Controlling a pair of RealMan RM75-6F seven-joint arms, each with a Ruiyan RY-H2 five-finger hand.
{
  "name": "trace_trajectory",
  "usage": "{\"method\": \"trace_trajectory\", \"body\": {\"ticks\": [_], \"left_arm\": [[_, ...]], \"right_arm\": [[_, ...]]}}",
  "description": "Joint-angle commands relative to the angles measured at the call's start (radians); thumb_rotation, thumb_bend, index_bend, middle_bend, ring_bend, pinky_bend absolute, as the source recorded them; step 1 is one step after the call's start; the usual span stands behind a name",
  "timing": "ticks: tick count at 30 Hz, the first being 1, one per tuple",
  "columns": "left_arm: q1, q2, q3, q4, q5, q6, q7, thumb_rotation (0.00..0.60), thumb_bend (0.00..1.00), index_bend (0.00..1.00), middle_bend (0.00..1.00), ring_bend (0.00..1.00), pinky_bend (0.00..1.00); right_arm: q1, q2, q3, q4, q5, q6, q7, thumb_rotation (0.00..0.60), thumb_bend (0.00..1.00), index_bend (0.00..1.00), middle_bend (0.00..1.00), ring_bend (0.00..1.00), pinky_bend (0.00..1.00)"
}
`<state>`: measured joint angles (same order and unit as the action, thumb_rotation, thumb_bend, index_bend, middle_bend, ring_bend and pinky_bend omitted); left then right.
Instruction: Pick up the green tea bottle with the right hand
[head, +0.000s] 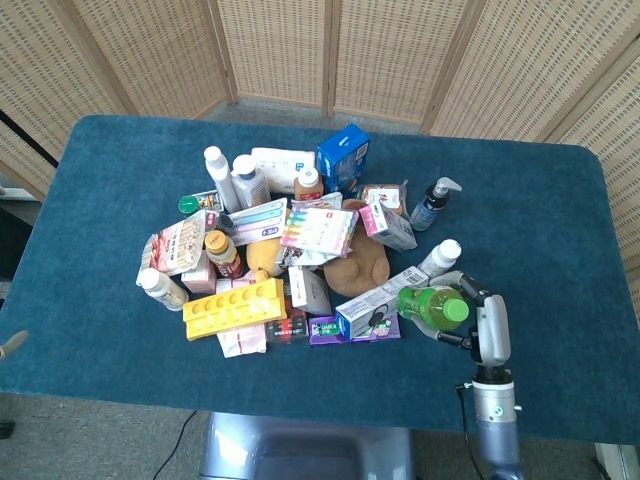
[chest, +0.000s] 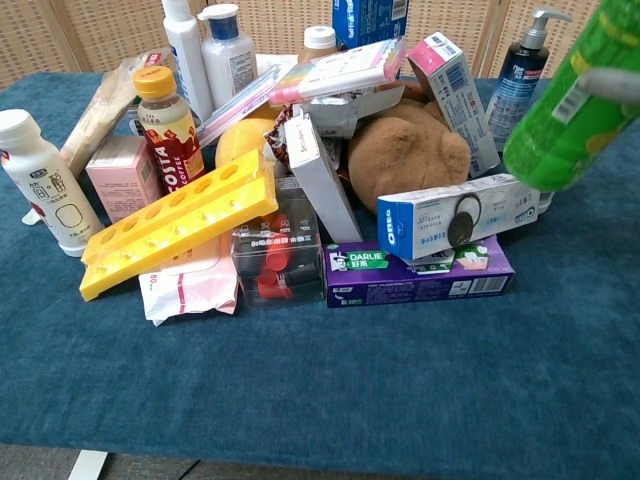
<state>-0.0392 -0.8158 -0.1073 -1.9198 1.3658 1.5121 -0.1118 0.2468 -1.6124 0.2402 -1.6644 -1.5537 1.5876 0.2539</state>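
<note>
Head view shows the blue table (head: 560, 200) with a clutter pile; at its near right, my right hand (head: 487, 325) grasps the green tea bottle (head: 432, 304), tilted, clear of the cloth. I judge the pick-up essentially done.

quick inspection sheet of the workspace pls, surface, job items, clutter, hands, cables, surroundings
surface: blue cloth table, bare around a central pile.
job's things: green tea bottle off the table, tilted, held beside the Oreo box.
clutter: yellow tray, coffee bottle, brown plush, Darlie box, pump bottle and white bottles, heaped and leaning on one another.
hands: right hand grips the green tea bottle; left hand's tip shows at the left edge.
cables: a dark cable hangs below the table's front edge.
surroundings: woven folding screen behind the table.
</note>
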Motion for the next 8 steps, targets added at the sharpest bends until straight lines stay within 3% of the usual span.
{"method": "trace_trajectory", "body": {"ticks": [1,8], "left_arm": [[0.0,0.0,0.0,-0.001,0.0,0.0,0.001,0.6,0.0,0.0,0.0,0.0,0.0],[-0.003,0.0,0.002,-0.003,-0.001,-0.007,0.005,0.6,0.0,0.0,0.0,0.0,0.0]], "right_arm": [[0.012,0.02,0.021,-0.039,0.002,0.0,-0.032,0.6,0.0,0.54,0.98,0.67,0.67],[0.024,0.04,0.038,-0.095,0.0,0.001,-0.068,0.6,0.0,0.54,0.98,0.67,0.67]]}}
